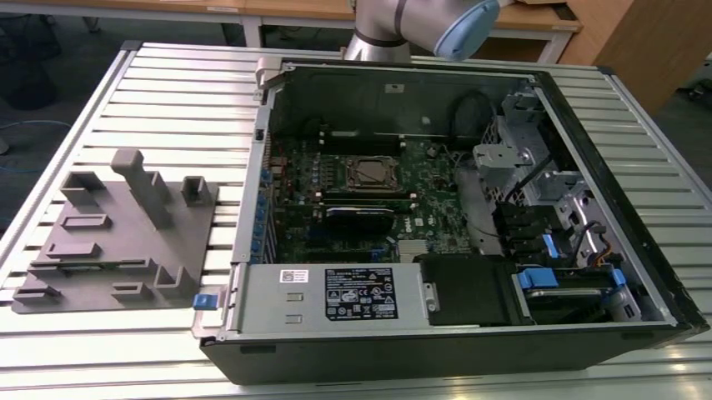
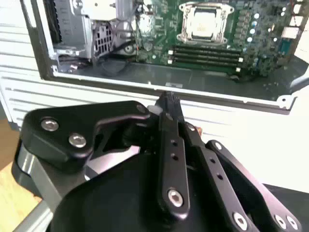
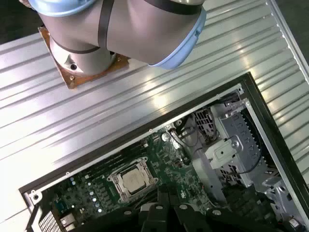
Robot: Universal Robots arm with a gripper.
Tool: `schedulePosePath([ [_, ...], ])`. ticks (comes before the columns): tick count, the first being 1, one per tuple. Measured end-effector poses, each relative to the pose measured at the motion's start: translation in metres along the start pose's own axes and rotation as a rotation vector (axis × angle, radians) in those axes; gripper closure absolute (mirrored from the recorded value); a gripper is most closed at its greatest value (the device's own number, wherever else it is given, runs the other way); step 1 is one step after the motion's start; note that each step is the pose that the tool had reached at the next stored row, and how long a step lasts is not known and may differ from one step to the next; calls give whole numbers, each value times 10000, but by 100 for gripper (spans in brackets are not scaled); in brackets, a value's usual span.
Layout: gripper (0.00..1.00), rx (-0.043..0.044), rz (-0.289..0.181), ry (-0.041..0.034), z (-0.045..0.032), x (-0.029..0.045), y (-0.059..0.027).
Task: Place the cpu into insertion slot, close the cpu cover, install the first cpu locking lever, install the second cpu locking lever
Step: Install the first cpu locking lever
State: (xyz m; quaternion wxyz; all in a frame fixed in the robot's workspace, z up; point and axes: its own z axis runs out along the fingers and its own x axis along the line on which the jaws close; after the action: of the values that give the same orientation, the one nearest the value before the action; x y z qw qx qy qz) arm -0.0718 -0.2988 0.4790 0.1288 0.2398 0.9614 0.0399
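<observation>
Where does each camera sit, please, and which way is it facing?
Exterior view: high off the arm, looking down into the open computer case on the slatted table; the arm rises beyond the case.
Second wrist view: rides the arm, looking past the gripper toward the case's edge and board.
First wrist view: rides the arm, looking down at case and table, with the arm and gripper in frame.
Shared: both wrist views show the gripper and the cpu.
</observation>
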Motion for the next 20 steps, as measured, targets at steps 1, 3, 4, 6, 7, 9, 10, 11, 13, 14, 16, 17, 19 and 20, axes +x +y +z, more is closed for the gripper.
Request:
schedulePosePath([
  [1,89,8,9,71,99,24,-14],
  [3,89,8,10,79,118,28,-17],
  [4,89,8,11,82,128,30,-18],
  [6,89,9,12,90,146,34,-21],
  [7,89,8,12,93,156,36,-22],
  [9,89,9,13,101,174,40,-24],
  [10,89,8,14,104,185,43,-26],
  [11,89,8,14,108,194,45,-27],
  [13,89,9,15,115,213,49,-30],
  [14,89,9,16,119,222,51,-31],
  [16,89,9,17,127,242,56,-34],
  [17,89,10,17,131,251,58,-35],
  [19,89,10,18,138,270,62,-37],
  [20,89,10,19,142,280,64,-39],
])
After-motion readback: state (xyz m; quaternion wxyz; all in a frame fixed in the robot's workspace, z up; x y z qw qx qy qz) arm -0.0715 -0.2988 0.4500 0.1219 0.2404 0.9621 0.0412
